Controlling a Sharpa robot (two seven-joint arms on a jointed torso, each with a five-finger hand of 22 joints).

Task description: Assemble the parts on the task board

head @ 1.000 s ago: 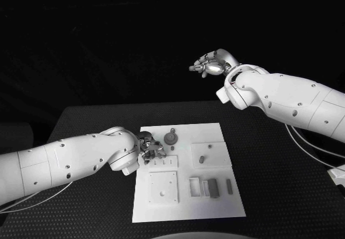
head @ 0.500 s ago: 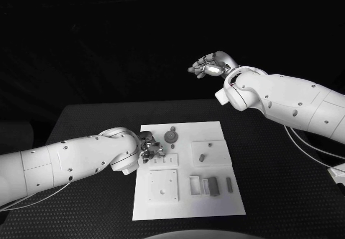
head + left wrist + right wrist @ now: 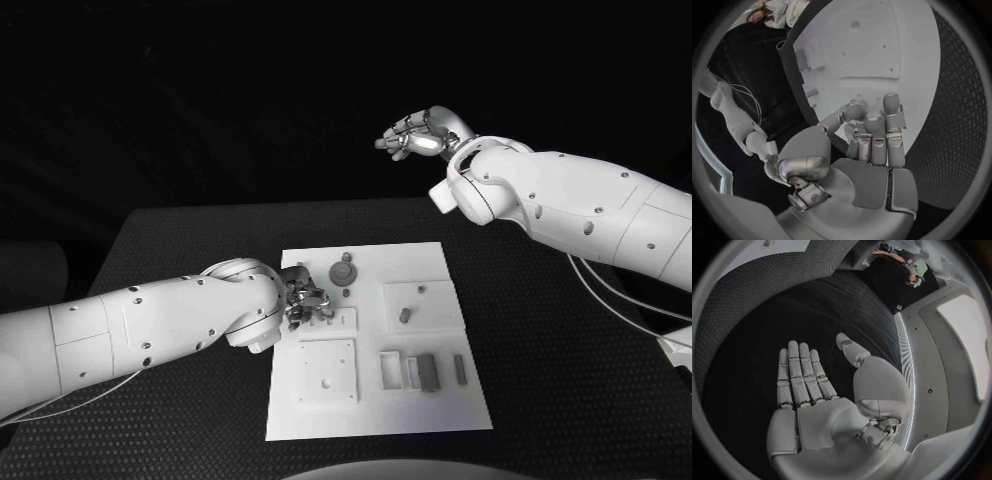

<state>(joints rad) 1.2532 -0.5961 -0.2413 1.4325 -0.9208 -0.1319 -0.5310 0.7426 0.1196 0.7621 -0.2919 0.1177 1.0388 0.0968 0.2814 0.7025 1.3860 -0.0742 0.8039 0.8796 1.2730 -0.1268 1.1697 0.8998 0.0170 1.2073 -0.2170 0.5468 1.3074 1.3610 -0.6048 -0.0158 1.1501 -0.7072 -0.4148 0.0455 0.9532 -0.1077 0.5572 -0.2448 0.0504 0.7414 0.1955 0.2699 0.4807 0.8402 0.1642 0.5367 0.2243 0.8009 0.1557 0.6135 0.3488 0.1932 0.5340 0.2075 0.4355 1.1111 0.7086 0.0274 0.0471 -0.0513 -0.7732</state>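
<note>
The white task board (image 3: 378,415) lies in the middle of the black table. On it are a round grey part (image 3: 343,273), a small grey part (image 3: 405,319) and grey bars (image 3: 427,375) near the front. My left hand (image 3: 303,300) hangs over the board's left edge beside the slotted block (image 3: 336,321). Its fingers (image 3: 873,131) are curled in against the thumb, and a small pale part (image 3: 848,132) seems pinched between them. My right hand (image 3: 415,135) is raised high beyond the table's far edge, its fingers (image 3: 799,371) stretched out straight and holding nothing.
A white square plate (image 3: 327,372) with a hole sits at the board's front left. Another raised plate (image 3: 423,305) sits at its right. Black table (image 3: 577,390) surrounds the board. A cable (image 3: 620,305) hangs under my right arm.
My right hand has drifted slightly left while staying raised. My left hand has edged a little to the right over the board's left edge, fingers still curled.
</note>
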